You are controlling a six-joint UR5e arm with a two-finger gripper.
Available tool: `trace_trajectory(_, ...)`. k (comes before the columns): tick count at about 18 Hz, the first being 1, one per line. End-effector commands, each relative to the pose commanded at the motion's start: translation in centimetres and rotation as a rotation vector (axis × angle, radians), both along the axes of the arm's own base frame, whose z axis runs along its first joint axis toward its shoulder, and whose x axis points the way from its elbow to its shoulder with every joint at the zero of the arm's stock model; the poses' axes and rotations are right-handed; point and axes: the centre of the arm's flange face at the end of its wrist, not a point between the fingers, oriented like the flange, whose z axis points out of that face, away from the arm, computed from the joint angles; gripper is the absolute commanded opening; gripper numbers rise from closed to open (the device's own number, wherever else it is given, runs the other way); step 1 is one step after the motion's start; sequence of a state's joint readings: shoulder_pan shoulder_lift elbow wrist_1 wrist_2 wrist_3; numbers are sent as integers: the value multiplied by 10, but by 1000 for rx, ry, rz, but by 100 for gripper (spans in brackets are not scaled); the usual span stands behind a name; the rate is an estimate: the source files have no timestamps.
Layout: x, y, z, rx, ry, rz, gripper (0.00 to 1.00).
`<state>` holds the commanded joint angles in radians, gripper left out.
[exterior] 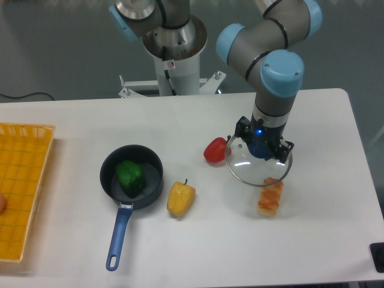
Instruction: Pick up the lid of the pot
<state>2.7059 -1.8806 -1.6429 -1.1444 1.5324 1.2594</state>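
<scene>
A round glass pot lid (255,168) with a metal rim hangs just above the table, right of centre. My gripper (261,149) reaches straight down onto its blue knob and is shut on it. The lid's near rim overlaps an orange piece of food (270,197). A red pepper (215,150) lies against the lid's left rim. The fingertips are partly hidden behind the knob and the wrist.
A dark pot (132,177) with a blue handle holds a green pepper (129,176) at centre left. A yellow pepper (180,199) lies beside it. A yellow mesh basket (21,186) stands at the left edge. The robot base (174,60) stands at the back.
</scene>
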Motion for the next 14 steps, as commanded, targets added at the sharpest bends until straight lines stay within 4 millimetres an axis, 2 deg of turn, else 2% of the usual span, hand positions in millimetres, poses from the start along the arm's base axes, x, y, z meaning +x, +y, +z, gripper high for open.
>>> trace_trajectory(4, -10, -1, -8, -3, -6, 8, 55)
trace_trajectory(14, -15, -3, -14, -4, -10, 15, 55)
